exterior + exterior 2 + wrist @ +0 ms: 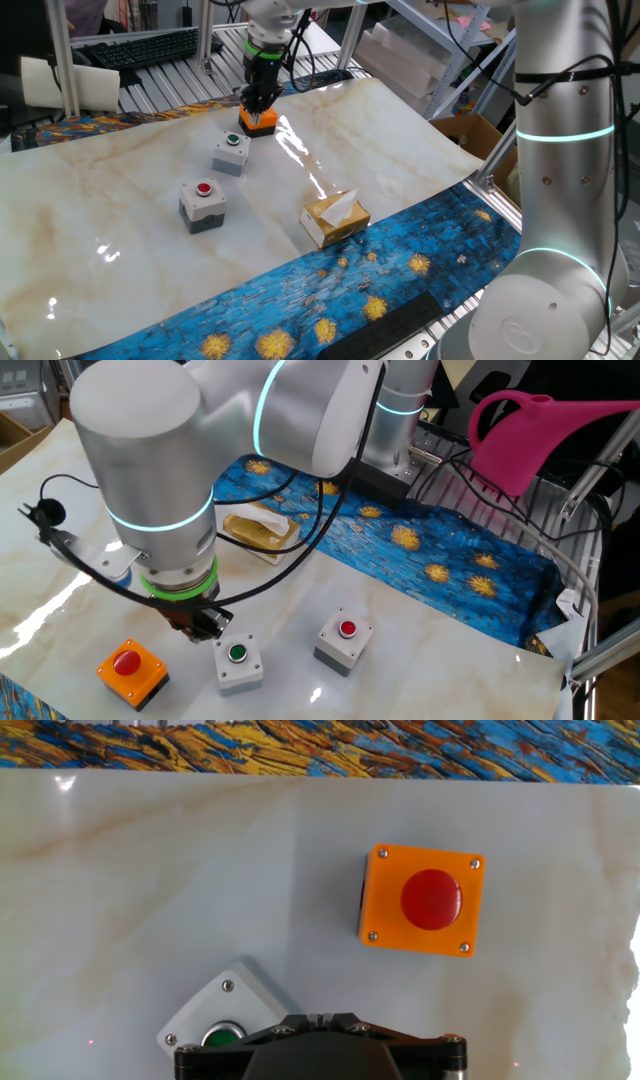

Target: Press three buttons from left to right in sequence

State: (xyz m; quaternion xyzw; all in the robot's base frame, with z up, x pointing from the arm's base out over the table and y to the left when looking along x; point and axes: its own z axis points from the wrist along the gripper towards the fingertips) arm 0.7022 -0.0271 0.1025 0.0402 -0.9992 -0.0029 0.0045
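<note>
Three button boxes stand in a row on the marble sheet. The grey box with a red button [203,203] [344,640] is nearest the tissue box. The grey box with a green button [231,150] [238,662] [225,1022] is in the middle. The orange box with a red button [258,121] [132,668] [422,900] is at the far end. My gripper [258,100] [203,626] [320,1017] hangs just above the table between the green and orange boxes. Its fingertips touch each other, shut on nothing.
A tan tissue box [335,218] [260,528] lies near the blue starry cloth [330,285] [450,560]. A pink watering can [530,430] sits on the metal rack. A cardboard box [470,135] and a keyboard [140,48] lie off the table.
</note>
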